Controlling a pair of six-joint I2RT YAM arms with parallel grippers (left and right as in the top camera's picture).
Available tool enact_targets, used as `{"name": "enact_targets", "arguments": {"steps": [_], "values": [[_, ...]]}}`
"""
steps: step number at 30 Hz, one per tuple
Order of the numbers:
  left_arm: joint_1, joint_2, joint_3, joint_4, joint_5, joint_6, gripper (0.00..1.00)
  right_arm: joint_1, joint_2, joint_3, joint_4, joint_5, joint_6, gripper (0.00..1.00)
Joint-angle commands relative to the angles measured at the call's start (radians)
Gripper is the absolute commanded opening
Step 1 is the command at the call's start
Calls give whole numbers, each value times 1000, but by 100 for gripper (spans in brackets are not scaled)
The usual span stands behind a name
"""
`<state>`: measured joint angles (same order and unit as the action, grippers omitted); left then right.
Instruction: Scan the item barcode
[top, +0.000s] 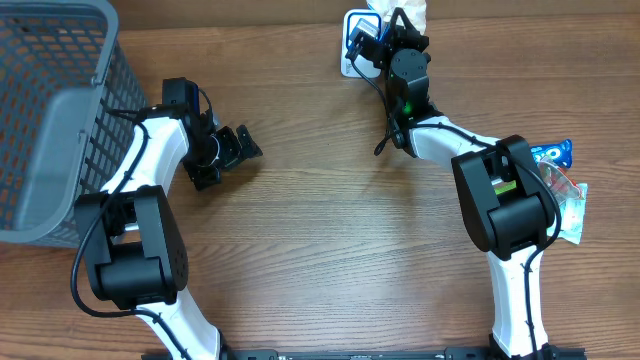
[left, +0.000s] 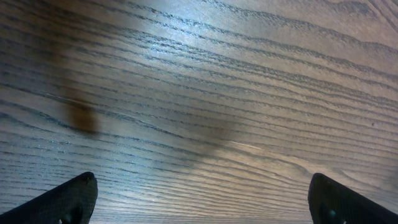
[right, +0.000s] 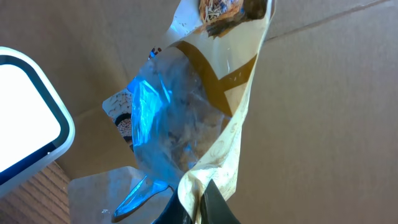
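**A:** Where is the item?

**B:** The snack packet (right: 186, 112) is pinched in the right gripper (right: 198, 204), which is clamped tight on one edge seam. It sits just beside the scanner (right: 25, 124) at the far side of the bench (top: 330, 230).

**A:** Why hold it by the seam?

**B:** My guess is that it leaves the printed faces bare for the scanner. Blue light washes across the film.

**A:** What is the packet like?

**B:** It's thin, crinkly plastic, partly clear, cream with a gold band, glossy and creased. It likely flops and glares, so the barcode may need turning. The scanner is a smooth white block with rounded corners.

**A:** And the left gripper (top: 235, 148)?

**B:** It's spread wide and holding nothing, low over the wood-grain bench near the grey mesh basket (top: 50, 120). It looks parked out of the way.
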<state>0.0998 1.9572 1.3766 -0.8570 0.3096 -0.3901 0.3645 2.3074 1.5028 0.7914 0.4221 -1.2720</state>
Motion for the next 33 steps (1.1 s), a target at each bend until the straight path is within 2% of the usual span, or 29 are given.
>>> {"name": "enact_targets", "arguments": {"steps": [1, 6, 11, 17, 21, 24, 29, 33], "values": [[-3, 0, 14, 2, -6, 1, 100, 0, 6, 32, 6, -2, 35, 4], [-3, 0, 14, 2, -6, 1, 100, 3, 6, 32, 7, 31, 108, 4], [-3, 0, 14, 2, -6, 2, 100, 36, -15, 32, 40, 168, 202, 4], [-3, 0, 14, 2, -6, 1, 100, 79, -127, 32, -50, 210, 311, 4], [-3, 0, 14, 2, -6, 2, 100, 100, -257, 32, -248, 232, 438, 4], [-3, 0, 14, 2, -6, 2, 100, 104, -382, 32, -472, 234, 588, 4], [-3, 0, 14, 2, -6, 2, 100, 90, -611, 32, -900, 222, 939, 4], [-3, 0, 14, 2, -6, 2, 100, 14, -778, 32, -1250, 89, 1239, 4]]}}
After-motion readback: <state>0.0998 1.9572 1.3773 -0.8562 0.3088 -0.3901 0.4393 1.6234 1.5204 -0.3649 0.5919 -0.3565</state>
